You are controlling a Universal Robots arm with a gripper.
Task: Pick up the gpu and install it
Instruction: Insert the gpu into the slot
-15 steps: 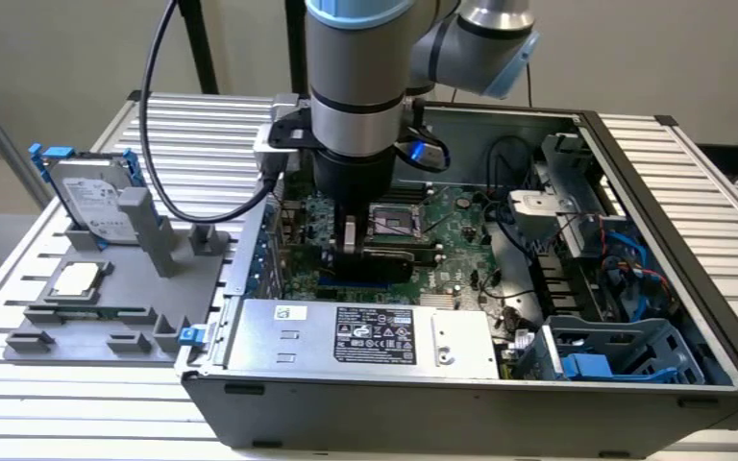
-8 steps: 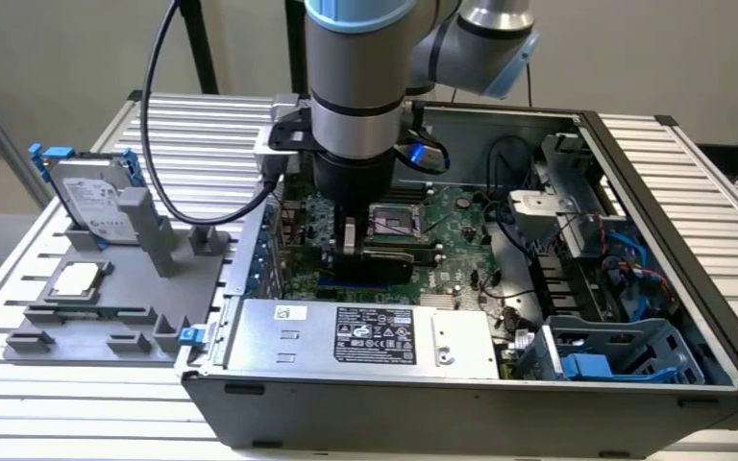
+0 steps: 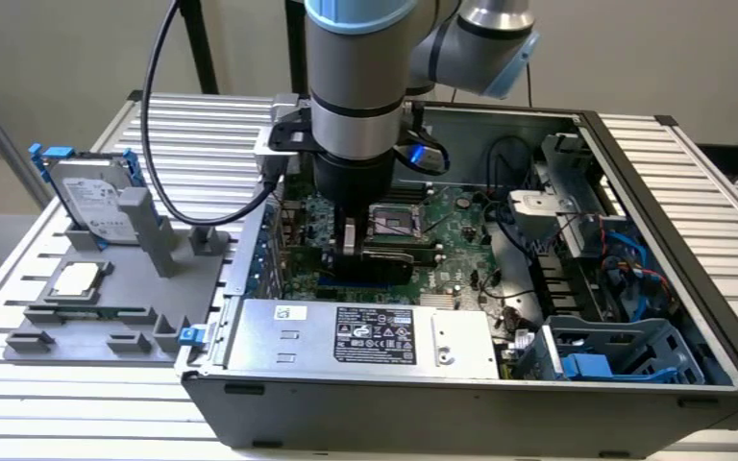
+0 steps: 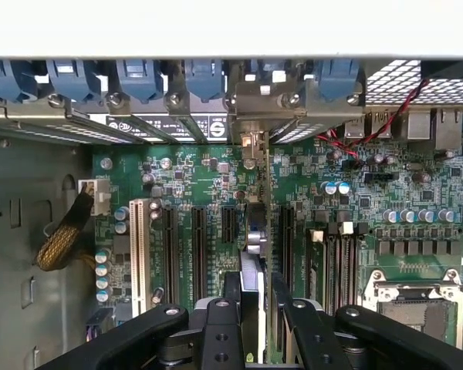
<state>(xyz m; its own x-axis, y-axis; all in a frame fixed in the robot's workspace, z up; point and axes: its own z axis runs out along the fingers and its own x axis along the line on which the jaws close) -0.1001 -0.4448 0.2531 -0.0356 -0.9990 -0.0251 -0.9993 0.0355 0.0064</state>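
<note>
The gpu (image 4: 260,231) stands on edge over the green motherboard (image 4: 193,173), seen edge-on in the wrist view. It lies in line with one of the long black expansion slots (image 4: 197,243). Its silver end bracket (image 4: 255,104) sits at the row of rear slot openings with blue latches. My gripper (image 4: 256,308) is shut on the card's near end, a black finger on each side. In the exterior view my gripper (image 3: 366,245) reaches straight down into the open computer case (image 3: 676,250), and the gpu (image 3: 382,267) shows as a dark slab beneath it.
The power supply (image 3: 369,336) fills the case's front edge. A CPU socket (image 3: 402,221) lies just beside my gripper, and cables and a blue drive cage (image 3: 613,355) lie to the exterior view's right. Outside the case, a grey fixture (image 3: 87,317) holds a hard drive (image 3: 93,197) and a CPU chip (image 3: 74,281).
</note>
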